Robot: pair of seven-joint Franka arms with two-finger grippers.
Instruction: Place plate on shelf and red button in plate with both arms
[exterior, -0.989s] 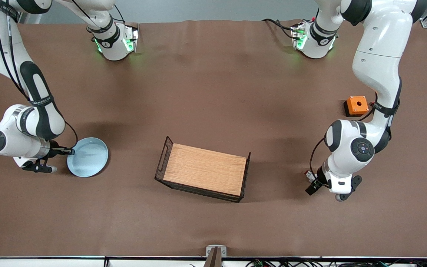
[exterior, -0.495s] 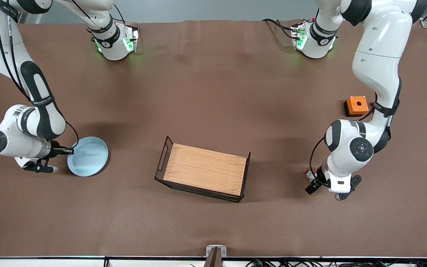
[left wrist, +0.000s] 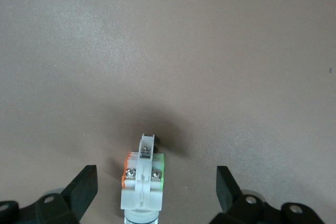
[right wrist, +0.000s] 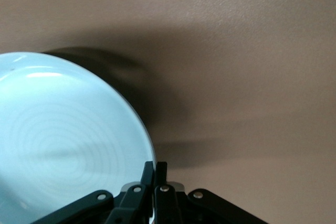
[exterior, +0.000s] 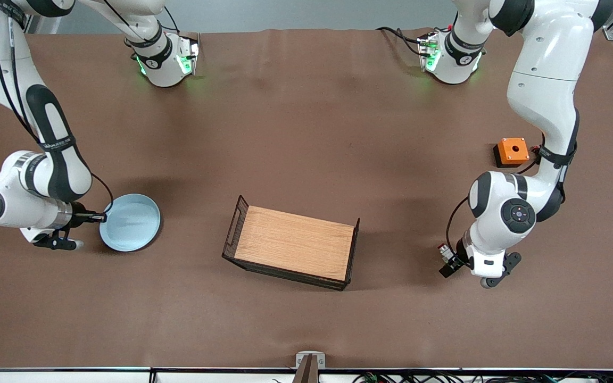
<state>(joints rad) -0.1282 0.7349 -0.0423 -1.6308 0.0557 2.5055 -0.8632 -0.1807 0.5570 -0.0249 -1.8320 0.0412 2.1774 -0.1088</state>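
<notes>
The pale blue plate (exterior: pixel 131 223) is near the right arm's end of the table, and it fills one side of the right wrist view (right wrist: pixel 63 140). My right gripper (exterior: pixel 99 216) is shut on the plate's rim, its fingers pinched together (right wrist: pixel 155 170). The red button (exterior: pixel 443 249), a tiny whitish part, is near the left arm's end. In the left wrist view it (left wrist: pixel 143 179) shows orange and green marks, and its cap is hidden. My left gripper (exterior: pixel 449 261) is open, and its fingers stand wide on either side of the button without touching it (left wrist: pixel 156 184).
A wooden tray (exterior: pixel 338 239) with black mesh walls stands at the middle of the table. An orange box with a round hole (exterior: pixel 512 151) sits beside the left arm, farther from the front camera than the button.
The plate has shifted slightly toward the tray with my right gripper. The left arm has barely moved.
</notes>
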